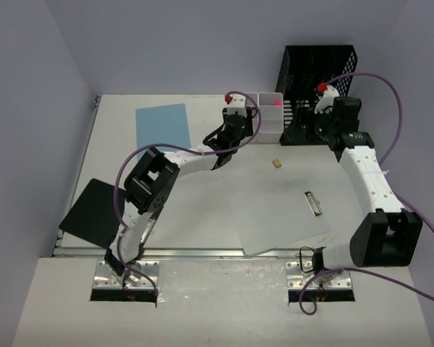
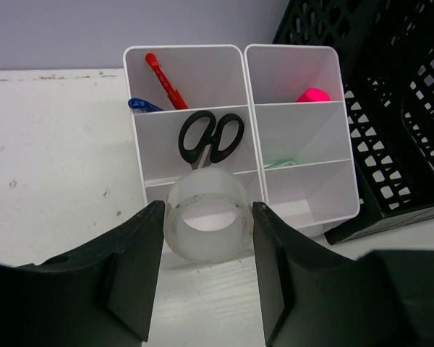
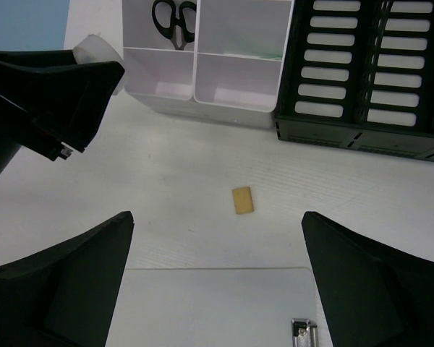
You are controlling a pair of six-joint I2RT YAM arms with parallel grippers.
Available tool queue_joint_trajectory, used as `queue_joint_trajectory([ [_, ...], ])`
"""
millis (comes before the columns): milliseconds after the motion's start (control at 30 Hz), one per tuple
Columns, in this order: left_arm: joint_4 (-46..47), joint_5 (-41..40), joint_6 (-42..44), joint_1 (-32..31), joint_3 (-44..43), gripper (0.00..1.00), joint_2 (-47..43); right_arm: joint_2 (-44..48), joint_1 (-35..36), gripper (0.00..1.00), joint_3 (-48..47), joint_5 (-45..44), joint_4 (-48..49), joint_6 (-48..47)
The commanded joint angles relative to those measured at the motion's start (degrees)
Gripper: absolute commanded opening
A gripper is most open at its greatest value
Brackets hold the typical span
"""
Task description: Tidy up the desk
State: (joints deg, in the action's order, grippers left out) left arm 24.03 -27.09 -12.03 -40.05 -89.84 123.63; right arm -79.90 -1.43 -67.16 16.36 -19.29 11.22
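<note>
The desk (image 1: pixel 202 195) is a wide off-white tabletop. My left gripper (image 2: pixel 207 210) is shut on a clear tape roll (image 2: pixel 206 220) and holds it just in front of the white compartment bins (image 2: pixel 296 144). In the top view the left gripper (image 1: pixel 239 134) sits next to the bins (image 1: pixel 267 119). My right gripper (image 3: pixel 217 217) is wide open and empty, above the desk behind a small tan eraser (image 3: pixel 242 200) and a grey clipboard (image 3: pixel 210 303). In the top view the right gripper (image 1: pixel 324 123) is by the black mesh rack (image 1: pixel 318 72).
The bins hold black scissors (image 2: pixel 210 137), a red pen (image 2: pixel 163 79) and a pink highlighter (image 2: pixel 312 95). A blue sheet (image 1: pixel 162 124) lies at the back left. A black notebook (image 1: pixel 94 210) overhangs the left edge. The eraser (image 1: pixel 277 163) and clipboard (image 1: pixel 282 213) lie mid-desk.
</note>
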Motion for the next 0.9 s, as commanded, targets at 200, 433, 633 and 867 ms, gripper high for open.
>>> queue_joint_trajectory([
  [200,7.61,-0.86,-1.50,-0.20,-4.72,0.08,4.59,1.32,-0.33,0.99,0.53,-0.28,2.06,0.29],
  [433,9.63,-0.68,-0.54,-0.20,-6.40,0.13,8.11,1.41,-0.50,0.99,0.97,0.34,2.06,-0.15],
  [633,11.65,-0.33,0.25,-0.20,-8.07,0.14,10.84,1.59,-0.59,0.99,2.11,1.04,2.15,0.03],
  [867,13.32,-0.86,1.66,-0.20,-10.53,0.23,13.82,2.03,-0.68,0.99,3.00,2.10,2.06,0.29],
])
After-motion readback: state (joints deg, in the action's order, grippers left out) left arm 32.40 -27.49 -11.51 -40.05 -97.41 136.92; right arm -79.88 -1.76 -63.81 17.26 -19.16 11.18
